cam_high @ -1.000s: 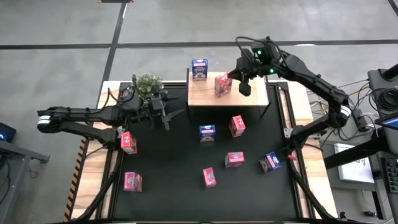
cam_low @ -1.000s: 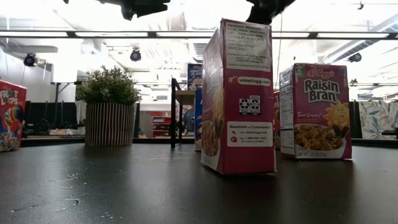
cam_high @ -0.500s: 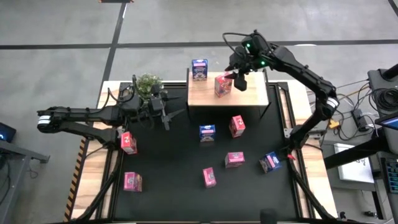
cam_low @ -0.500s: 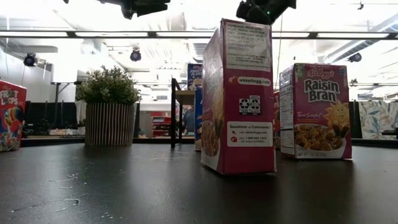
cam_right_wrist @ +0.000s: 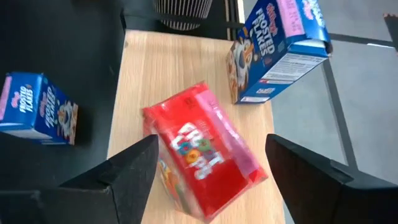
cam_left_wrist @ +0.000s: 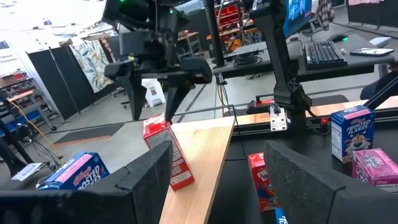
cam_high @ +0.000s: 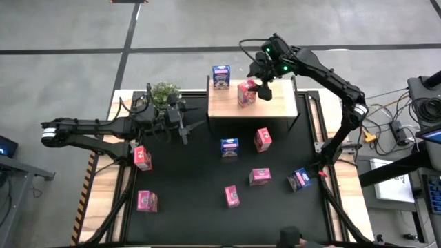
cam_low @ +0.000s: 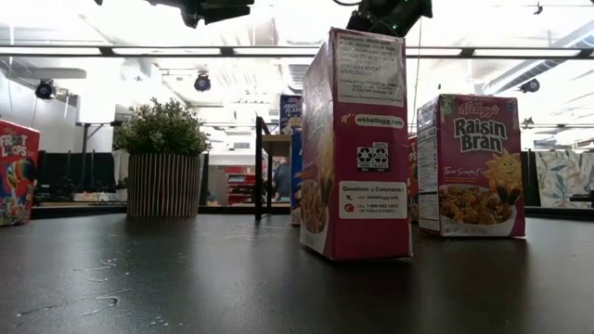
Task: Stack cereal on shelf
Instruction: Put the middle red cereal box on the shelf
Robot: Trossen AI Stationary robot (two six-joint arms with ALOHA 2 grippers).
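Right wrist view looks down on the Froot Loops box (cam_right_wrist: 202, 155) standing on the shelf (cam_right_wrist: 168, 74), near a blue Frosted Flakes box (cam_right_wrist: 280, 43) at the shelf's back edge. The right gripper (cam_high: 262, 88) hovers above it, fingers spread either side without touching, likely to straighten it. The left gripper (cam_high: 185, 127) waits beside the shelf, fingers spread.

potted plant (cam_high: 164, 92) at table's far-left edge, black tabletop (cam_high: 193, 179)

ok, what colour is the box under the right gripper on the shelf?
Red, a Froot Loops box; clearest in the right wrist view.
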